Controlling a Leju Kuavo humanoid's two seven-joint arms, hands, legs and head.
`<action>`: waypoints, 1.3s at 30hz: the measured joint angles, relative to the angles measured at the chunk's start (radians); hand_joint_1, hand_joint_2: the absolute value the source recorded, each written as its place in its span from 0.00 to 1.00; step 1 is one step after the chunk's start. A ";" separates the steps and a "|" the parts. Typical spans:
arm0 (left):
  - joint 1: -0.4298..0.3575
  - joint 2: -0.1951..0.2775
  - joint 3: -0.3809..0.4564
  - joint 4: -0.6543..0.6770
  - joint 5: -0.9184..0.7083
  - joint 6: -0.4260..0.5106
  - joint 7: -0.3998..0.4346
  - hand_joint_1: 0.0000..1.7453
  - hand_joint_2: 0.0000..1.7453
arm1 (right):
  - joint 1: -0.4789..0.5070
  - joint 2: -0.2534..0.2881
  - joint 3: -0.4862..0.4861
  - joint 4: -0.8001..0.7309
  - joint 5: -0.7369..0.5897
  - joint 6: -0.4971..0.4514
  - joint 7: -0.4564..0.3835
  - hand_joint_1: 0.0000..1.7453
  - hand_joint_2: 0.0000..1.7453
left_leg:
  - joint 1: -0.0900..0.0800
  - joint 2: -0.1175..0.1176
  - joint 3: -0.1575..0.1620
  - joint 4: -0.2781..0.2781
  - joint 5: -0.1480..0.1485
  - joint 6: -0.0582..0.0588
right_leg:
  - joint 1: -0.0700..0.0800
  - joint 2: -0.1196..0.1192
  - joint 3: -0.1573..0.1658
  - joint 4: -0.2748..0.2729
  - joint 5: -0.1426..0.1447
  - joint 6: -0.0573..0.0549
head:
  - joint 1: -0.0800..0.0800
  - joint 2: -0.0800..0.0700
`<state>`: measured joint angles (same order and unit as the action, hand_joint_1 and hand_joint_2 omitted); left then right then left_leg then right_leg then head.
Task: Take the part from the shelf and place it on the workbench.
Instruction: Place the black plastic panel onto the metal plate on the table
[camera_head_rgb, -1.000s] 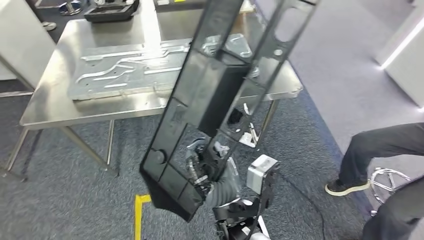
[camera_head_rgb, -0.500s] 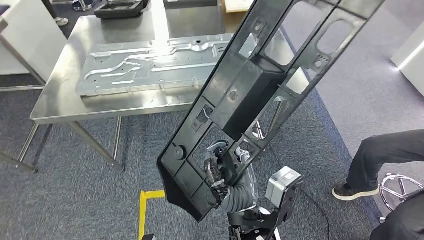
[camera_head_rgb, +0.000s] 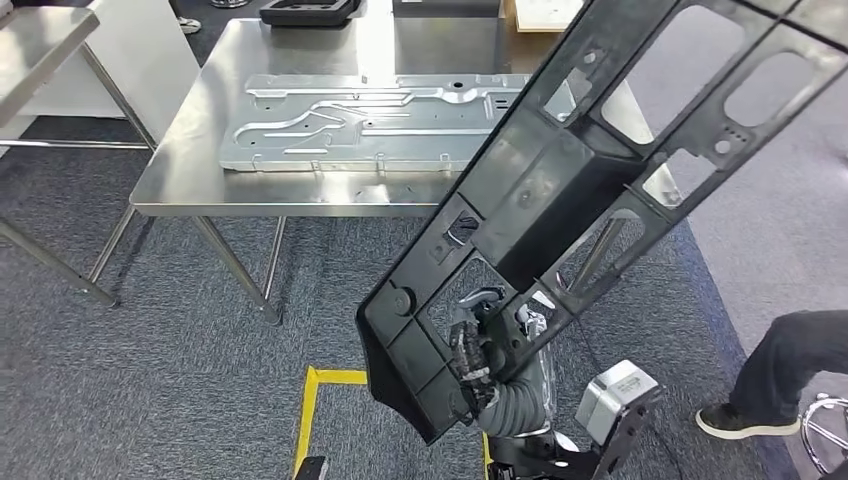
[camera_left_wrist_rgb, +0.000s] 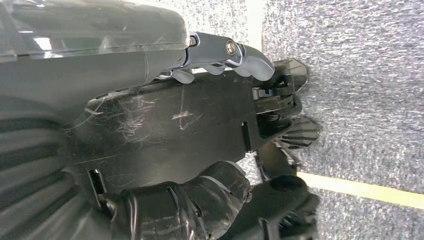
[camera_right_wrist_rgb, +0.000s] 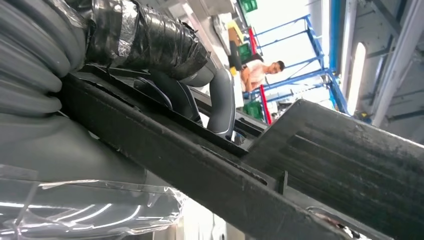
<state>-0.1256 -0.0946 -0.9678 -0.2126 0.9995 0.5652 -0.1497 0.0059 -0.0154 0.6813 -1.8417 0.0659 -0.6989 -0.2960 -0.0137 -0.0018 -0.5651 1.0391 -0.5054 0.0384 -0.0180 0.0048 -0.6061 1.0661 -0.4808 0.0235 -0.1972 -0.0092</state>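
Head view: a long black plastic part (camera_head_rgb: 560, 200) with open cut-outs slants from the lower centre to the upper right of the frame, held above grey carpet. One hand (camera_head_rgb: 478, 360) grasps its lower end; which hand this is cannot be told here. Behind it, upper centre, stands a steel workbench (camera_head_rgb: 190, 165) carrying a stamped metal panel (camera_head_rgb: 370, 120). A person's leg (camera_head_rgb: 790, 365) shows at lower right.

Left wrist view: the left hand (camera_left_wrist_rgb: 200, 125) is empty and not on the part (camera_left_wrist_rgb: 165, 125).

Right wrist view: the right hand (camera_right_wrist_rgb: 165, 65) grips the part (camera_right_wrist_rgb: 300, 165) from above, fingers hooked round a rib
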 joint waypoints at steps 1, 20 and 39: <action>0.000 0.000 0.000 0.000 0.005 0.001 -0.007 0.00 1.00 | 0.001 0.002 0.000 -0.002 0.019 0.000 -0.001 1.00 1.00 | -0.002 0.000 -0.003 0.003 -0.001 -0.005 | 0.002 0.001 0.001 -0.003 -0.003 -0.003 | 0.003 0.000; 0.001 0.003 0.000 0.000 0.033 -0.001 -0.004 0.00 1.00 | 0.096 0.192 -0.232 -0.046 0.882 -0.001 0.028 1.00 1.00 | 0.008 -0.001 0.007 -0.029 0.019 -0.005 | -0.004 0.000 0.006 -0.009 -0.006 0.006 | 0.005 0.000; 0.000 0.005 -0.001 -0.001 0.047 0.001 -0.024 0.00 1.00 | 0.143 0.258 -0.330 -0.079 0.846 0.000 -0.002 1.00 1.00 | 0.008 -0.001 -0.101 0.215 -0.107 -0.040 | 0.001 -0.004 0.018 -0.030 0.005 -0.032 | 0.041 0.000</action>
<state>-0.1260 -0.0898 -0.9686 -0.2136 1.0464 0.5665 -0.1737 0.1487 0.2431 0.3513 -1.9203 0.9120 -0.6992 -0.2979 -0.0055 -0.0025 -0.6658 1.2536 -0.6124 -0.0020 -0.0175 0.0004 -0.5883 1.0357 -0.4763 -0.0081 -0.1567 -0.0092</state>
